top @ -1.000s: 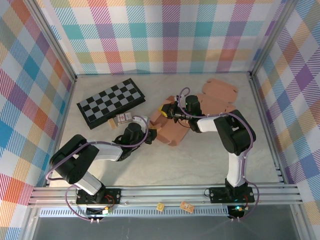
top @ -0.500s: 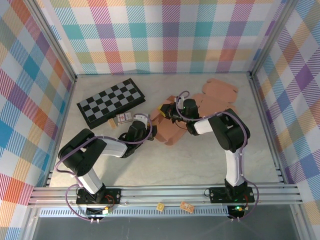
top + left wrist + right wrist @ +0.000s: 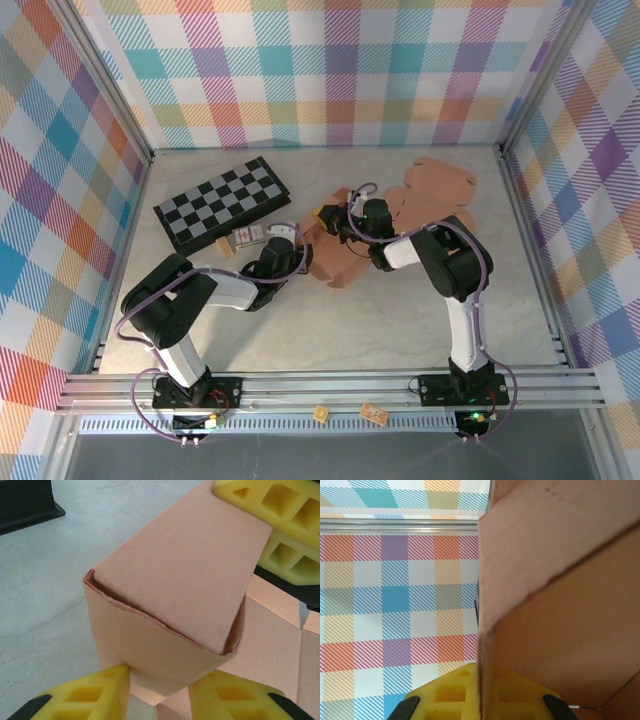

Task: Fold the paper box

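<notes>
Pinkish-tan paper box [image 3: 340, 262] sits mid-table on the pale tabletop [image 3: 400, 320], between my two grippers. It is half-formed: one wall is doubled over, with a hollow seam along its top edge [image 3: 160, 625], and the other panels lie flat. The left gripper [image 3: 299, 256] has its yellow fingers [image 3: 85, 697] partly open, held in front of that doubled wall. The right gripper [image 3: 334, 222] is fully closed, pinching the raised flap's far edge. The flat cardboard beyond the right gripper is part of the same box.

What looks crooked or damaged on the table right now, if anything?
The paper box looks rough: its folded top flap meets the wall along a wavy, slightly gaping edge instead of a crisp crease. The chessboard lies at a slant, probably harmless. Nothing looks spilled.
</notes>
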